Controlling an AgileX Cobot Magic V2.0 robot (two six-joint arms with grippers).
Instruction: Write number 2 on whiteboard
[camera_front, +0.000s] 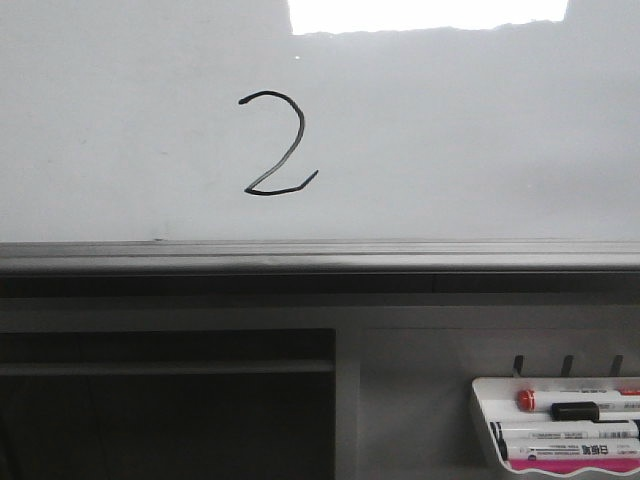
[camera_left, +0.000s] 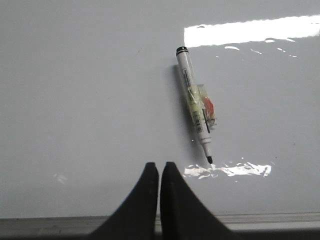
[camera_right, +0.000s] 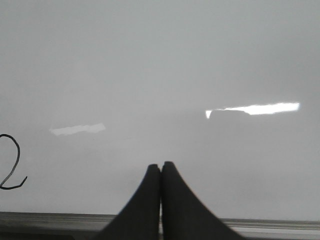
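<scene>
the large, glossy pale grey-white whiteboard (camera_front: 480, 150) fills the upper half of the front view, with its grey metal lower rail (camera_front: 320, 255) running across beneath it. the hand-drawn thin black number 2 (camera_front: 277, 143) sits on the board a little toward nine o'clock of centre, well above the rail, with nothing covering it. a bright rectangular light reflection (camera_front: 428, 14) lies at the board's twelve o'clock edge. below the rail, at five o'clock in the front view, a small white plastic tray (camera_front: 483, 425) holds several markers (camera_front: 570, 432), one with a red cap, one with a black cap, and a pink-edged item at the bottom.

in the left wrist view, a white-barrelled marker with a black tip and yellowish tape with a red patch around its middle (camera_left: 196, 102) lies against the board, apart from the left gripper (camera_left: 159, 172), whose black fingers are pressed together on nothing.

the right gripper (camera_right: 160, 172) likewise has its fingers closed and empty, facing bare board, with the number 2 off at nine o'clock of it.
</scene>
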